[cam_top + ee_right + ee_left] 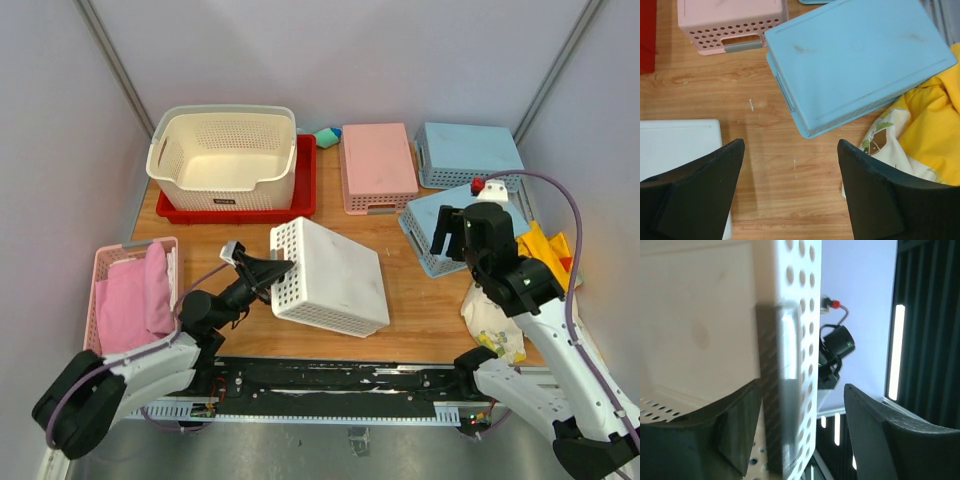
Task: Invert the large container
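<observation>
A deep cream perforated basket stands upright, opening up, in a shallow red tray (305, 195) at the back left. No gripper is near it. My left gripper (270, 268) is at the large container, a white basket (335, 275) that lies tilted on one edge mid-table. In the left wrist view its jaws (802, 387) straddle that basket's perforated wall (800, 315); one finger lies against the inside, the other stands apart. My right gripper (450, 235) is open and empty above bare wood (790, 165).
An upturned pink basket (378, 165) and two upturned blue baskets (465, 150) (440, 225) lie at the back right. A pink basket with pink cloth (130, 290) sits front left. Yellow cloth (548, 250) and a patterned bag (495, 320) lie at the right.
</observation>
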Action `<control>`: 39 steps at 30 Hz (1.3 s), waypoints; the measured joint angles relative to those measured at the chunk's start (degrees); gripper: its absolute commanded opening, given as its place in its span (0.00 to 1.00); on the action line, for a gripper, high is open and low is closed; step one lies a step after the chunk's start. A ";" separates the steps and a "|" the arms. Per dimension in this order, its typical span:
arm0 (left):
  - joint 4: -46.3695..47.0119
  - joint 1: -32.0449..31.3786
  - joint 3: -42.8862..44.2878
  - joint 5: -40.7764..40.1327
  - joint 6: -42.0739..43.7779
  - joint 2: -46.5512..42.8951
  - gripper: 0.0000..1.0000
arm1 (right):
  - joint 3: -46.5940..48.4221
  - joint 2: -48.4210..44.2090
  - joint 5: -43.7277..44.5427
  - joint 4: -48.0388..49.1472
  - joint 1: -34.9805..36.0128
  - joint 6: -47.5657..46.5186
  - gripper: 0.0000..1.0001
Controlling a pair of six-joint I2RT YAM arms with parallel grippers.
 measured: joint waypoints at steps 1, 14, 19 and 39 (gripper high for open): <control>-5.14 0.46 0.02 0.07 1.79 -3.28 0.87 | -0.48 0.07 -0.74 0.26 0.00 0.24 0.78; -74.53 1.20 18.53 -5.92 37.29 -18.43 0.99 | -4.15 4.13 -10.38 2.64 0.00 1.90 0.79; -84.11 1.20 24.30 -7.10 45.55 -11.04 0.99 | -4.70 4.57 -12.44 3.67 0.02 2.16 0.79; -81.35 -3.32 34.56 -0.46 60.00 -0.87 0.99 | -4.66 7.37 -13.66 4.42 0.00 2.16 0.80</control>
